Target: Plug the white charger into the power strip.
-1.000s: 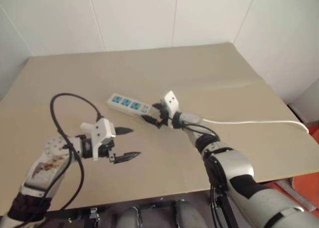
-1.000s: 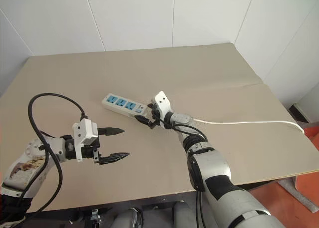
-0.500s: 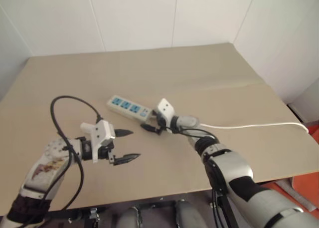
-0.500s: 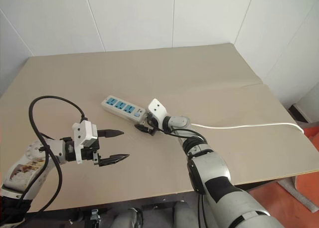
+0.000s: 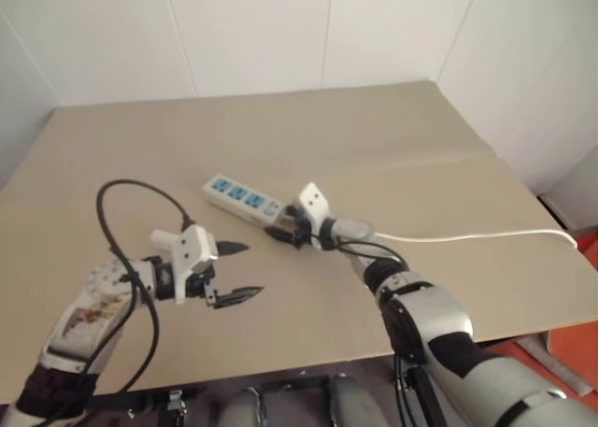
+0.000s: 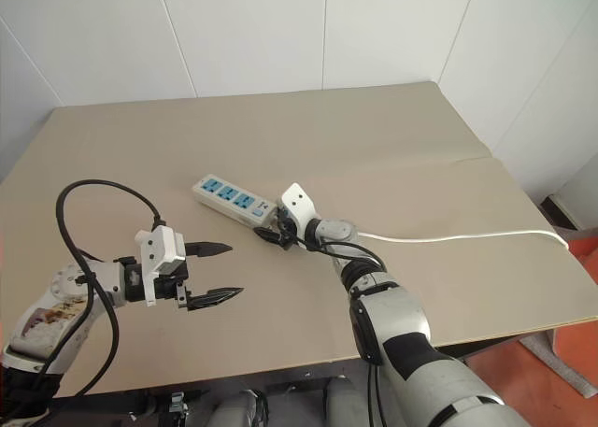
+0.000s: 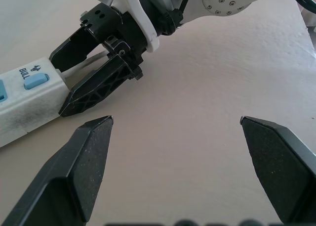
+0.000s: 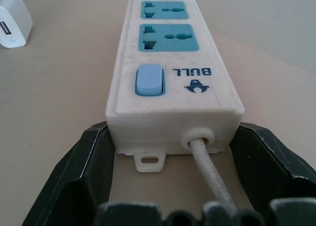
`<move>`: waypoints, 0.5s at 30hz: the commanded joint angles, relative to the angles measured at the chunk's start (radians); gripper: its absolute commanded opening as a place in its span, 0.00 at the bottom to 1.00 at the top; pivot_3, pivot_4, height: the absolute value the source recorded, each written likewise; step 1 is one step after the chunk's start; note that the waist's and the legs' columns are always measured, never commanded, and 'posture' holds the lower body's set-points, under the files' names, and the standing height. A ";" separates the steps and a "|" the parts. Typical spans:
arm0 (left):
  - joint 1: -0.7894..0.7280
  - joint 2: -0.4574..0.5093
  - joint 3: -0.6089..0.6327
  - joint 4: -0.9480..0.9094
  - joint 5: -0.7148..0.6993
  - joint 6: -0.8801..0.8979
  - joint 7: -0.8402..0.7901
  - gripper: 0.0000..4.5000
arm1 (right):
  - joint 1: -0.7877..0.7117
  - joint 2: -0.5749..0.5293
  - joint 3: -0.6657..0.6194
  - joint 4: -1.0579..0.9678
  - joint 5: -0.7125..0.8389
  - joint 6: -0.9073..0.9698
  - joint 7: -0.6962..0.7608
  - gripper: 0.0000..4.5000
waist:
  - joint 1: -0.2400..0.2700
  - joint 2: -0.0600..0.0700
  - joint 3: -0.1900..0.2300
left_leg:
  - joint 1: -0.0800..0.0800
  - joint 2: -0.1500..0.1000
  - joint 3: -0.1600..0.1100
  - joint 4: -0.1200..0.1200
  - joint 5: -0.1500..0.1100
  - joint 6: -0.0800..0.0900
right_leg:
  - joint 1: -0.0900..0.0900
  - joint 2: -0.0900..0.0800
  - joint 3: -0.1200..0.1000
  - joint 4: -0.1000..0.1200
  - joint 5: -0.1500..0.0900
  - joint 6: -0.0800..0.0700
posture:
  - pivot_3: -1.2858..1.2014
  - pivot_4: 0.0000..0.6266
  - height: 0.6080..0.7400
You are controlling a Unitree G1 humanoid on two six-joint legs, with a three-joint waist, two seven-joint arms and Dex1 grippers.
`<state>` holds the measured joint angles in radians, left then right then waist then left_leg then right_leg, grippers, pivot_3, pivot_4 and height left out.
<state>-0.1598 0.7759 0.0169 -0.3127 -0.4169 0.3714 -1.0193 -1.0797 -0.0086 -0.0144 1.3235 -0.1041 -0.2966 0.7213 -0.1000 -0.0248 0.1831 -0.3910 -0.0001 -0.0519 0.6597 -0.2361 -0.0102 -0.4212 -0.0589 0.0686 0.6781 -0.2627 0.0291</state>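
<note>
The right arm reaches across the bench (image 5: 392, 128), its right end effector (image 8: 168, 152) straddling the cord end of the power strip (image 8: 170, 63) with fingers clamped on either side. The left end effector (image 5: 238, 271) hovers released, near the front edge. The white charger (image 8: 12, 21) lies just beside the strip, partly cut off. The strip rests mid-bench; white walls stand behind.
</note>
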 commanded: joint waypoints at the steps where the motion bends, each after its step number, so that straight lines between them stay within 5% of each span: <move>1: -0.005 0.003 0.005 -0.015 0.002 -0.021 -0.008 1.00 | 0.024 0.006 0.010 -0.017 -0.003 -0.028 0.017 0.75 | 0.000 0.000 0.000 | 0.000 0.000 0.000 0.000 0.000 0.000 | 0.000 0.000 0.000 0.000 0.000 0.000 | 0.52 0.24 1.00; 15: 0.033 0.160 0.204 0.096 -0.048 -0.082 -0.159 1.00 | 0.196 -0.160 0.049 -0.212 0.106 -0.190 0.548 0.75 | 0.009 0.000 0.000 | 0.001 0.000 0.000 0.000 0.000 0.000 | 0.004 0.000 -0.001 -0.005 0.000 0.000 | 0.52 0.24 1.00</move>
<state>-0.1123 0.9253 0.2071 -0.2244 -0.4716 0.3187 -1.1633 -0.8971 -0.1581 0.0253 1.1360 -0.0135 -0.4696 1.2214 -0.0912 -0.0251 0.1830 -0.3891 0.0001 -0.0522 0.6597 -0.2361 -0.0102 -0.4167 -0.0592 0.0674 0.6726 -0.2627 0.0292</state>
